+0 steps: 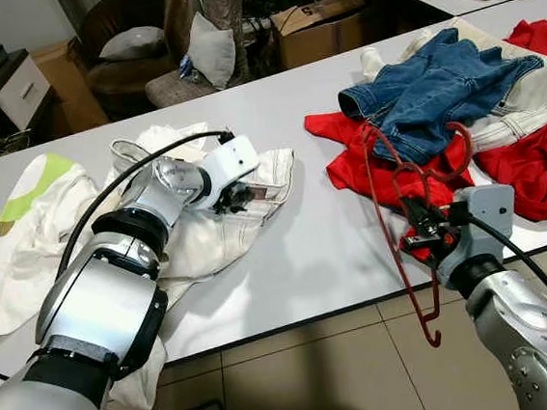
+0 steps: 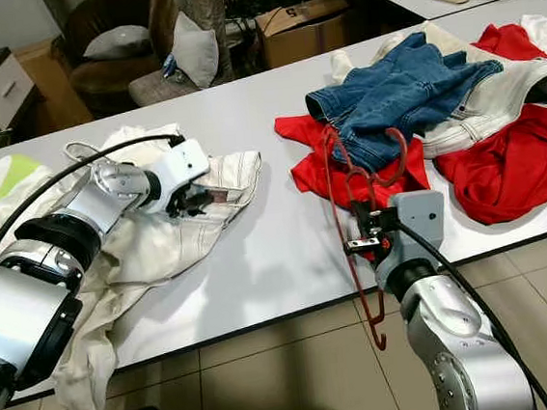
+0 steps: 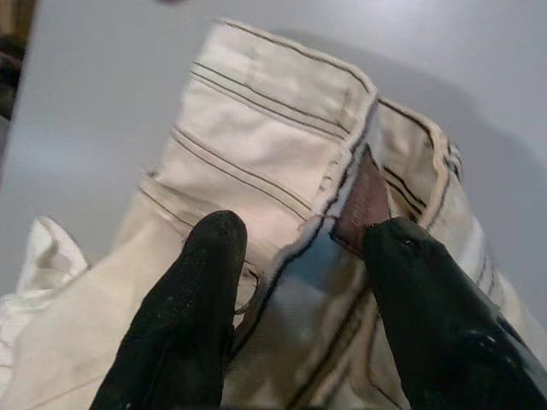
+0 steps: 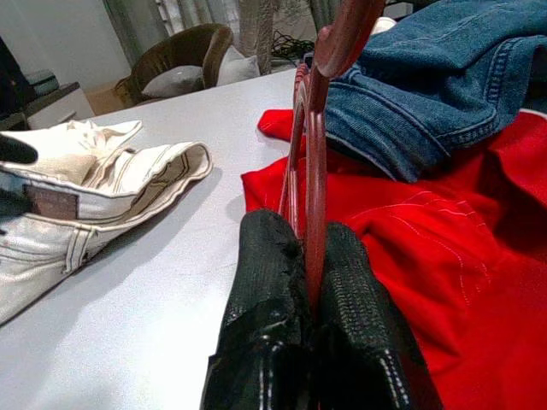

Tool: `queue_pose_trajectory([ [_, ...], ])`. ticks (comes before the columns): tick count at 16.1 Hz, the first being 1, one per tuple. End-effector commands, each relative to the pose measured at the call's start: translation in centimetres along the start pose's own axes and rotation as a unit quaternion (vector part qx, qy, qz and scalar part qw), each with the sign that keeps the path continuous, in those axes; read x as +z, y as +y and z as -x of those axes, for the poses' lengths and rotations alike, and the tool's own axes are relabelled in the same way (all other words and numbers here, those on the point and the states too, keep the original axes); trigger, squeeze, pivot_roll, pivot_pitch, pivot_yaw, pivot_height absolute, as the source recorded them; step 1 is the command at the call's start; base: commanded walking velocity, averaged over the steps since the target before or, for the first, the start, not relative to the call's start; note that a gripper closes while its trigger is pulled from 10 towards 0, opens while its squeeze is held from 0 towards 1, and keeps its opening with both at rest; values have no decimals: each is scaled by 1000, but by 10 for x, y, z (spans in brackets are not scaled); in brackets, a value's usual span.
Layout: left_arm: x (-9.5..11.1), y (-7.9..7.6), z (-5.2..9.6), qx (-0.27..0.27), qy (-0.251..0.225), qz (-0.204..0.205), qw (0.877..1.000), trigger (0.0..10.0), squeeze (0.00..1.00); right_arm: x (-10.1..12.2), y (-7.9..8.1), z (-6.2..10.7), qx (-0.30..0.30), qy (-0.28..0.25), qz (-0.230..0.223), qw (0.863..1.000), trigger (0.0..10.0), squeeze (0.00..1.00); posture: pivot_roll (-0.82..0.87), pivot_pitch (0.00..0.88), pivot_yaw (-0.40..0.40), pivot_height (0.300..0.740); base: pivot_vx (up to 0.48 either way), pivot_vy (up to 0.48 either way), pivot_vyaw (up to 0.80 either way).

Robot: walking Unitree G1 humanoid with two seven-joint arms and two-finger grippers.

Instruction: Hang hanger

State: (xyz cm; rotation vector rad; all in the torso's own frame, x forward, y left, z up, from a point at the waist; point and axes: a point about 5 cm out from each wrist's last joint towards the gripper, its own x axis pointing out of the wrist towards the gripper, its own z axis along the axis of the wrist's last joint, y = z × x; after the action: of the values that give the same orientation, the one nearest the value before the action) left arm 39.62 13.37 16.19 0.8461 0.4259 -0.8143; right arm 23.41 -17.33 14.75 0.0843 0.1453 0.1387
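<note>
Right gripper (image 4: 312, 256): your fingers pinch the red hanger (image 1: 399, 220) at the table's (image 1: 317, 249) near edge.
Hanger: its hook is beyond the gripper, over the red cloth.
Left gripper (image 3: 299, 256): fingers spread over the white jeans' (image 3: 256, 162) waistband.

hanger (image 1: 398, 208) dark red; trousers (image 1: 243, 193) cream, dark stitching; jeans (image 1: 437, 87) blue; table (image 1: 307, 250) grey

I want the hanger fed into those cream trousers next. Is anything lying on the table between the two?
Nothing visible: only bare table separates the red hanger, clamped in the right claw, from the cream trousers, whose waistband the left claw straddles.
</note>
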Motion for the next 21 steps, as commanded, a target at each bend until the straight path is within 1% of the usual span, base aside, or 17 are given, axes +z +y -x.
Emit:
queue_pose_trajectory([
  [1,-9,2,5,-24,31,1,999,10000,0,4,5,3,11,-6,0,1000,10000,0,-231,0,217,740,0,0,0],
  [2,-9,1,6,-43,35,-5,998,6549,0,4,4,3,11,-6,1,1000,10000,0,-231,0,216,740,0,0,0],
  [3,-9,1,6,-51,38,-11,998,6549,0,4,4,3,11,-5,1,1000,10000,0,-231,0,216,740,0,0,0],
  [4,-9,1,8,-65,40,-16,997,3216,0,4,4,4,10,-5,2,1000,10000,0,-231,0,216,740,0,0,0],
  [5,-6,2,9,-73,34,-11,997,0,0,4,4,3,11,-5,2,1000,10000,0,-228,0,212,740,0,0,0],
  [7,-4,3,9,-79,30,-7,996,0,0,5,4,1,13,-5,2,1000,10000,0,-219,0,206,740,0,0,0],
  [8,-4,4,10,-73,30,-2,997,0,0,5,5,0,15,-6,2,1000,10000,0,-217,0,205,740,0,0,0],
  [10,-6,5,10,-67,35,7,997,0,0,5,7,-1,18,-5,2,1000,10000,0,-216,0,208,740,0,0,0],
  [12,-9,5,11,-74,45,10,996,0,0,4,7,0,18,-4,1,1000,10000,0,-215,0,210,740,0,0,0],
  [14,-11,3,11,-81,58,4,995,0,0,4,7,0,18,-4,1,1000,10000,0,-214,0,211,740,0,0,0],
  [15,-12,3,11,-77,65,-5,995,0,0,4,8,-1,20,-5,-3,1000,10000,0,-214,0,211,740,0,0,0],
  [16,-12,4,11,-71,70,-13,995,0,0,4,9,-1,24,-6,-10,1000,10000,0,-214,0,211,740,0,0,0],
  [18,-12,4,10,-69,71,-16,995,0,0,6,11,0,33,-13,-30,999,10000,0,-214,0,211,740,0,0,0],
  [19,-11,4,10,-71,70,-15,995,0,0,8,12,1,39,-23,-56,997,10000,0,-214,0,211,740,0,0,0],
  [20,-9,3,10,-72,65,-8,995,0,0,9,15,1,55,-27,-84,995,10000,0,-213,0,209,740,0,0,0],
  [21,-7,5,10,-66,52,10,996,0,0,8,18,1,70,-24,-96,993,10000,0,-212,0,209,740,0,0,0],
])
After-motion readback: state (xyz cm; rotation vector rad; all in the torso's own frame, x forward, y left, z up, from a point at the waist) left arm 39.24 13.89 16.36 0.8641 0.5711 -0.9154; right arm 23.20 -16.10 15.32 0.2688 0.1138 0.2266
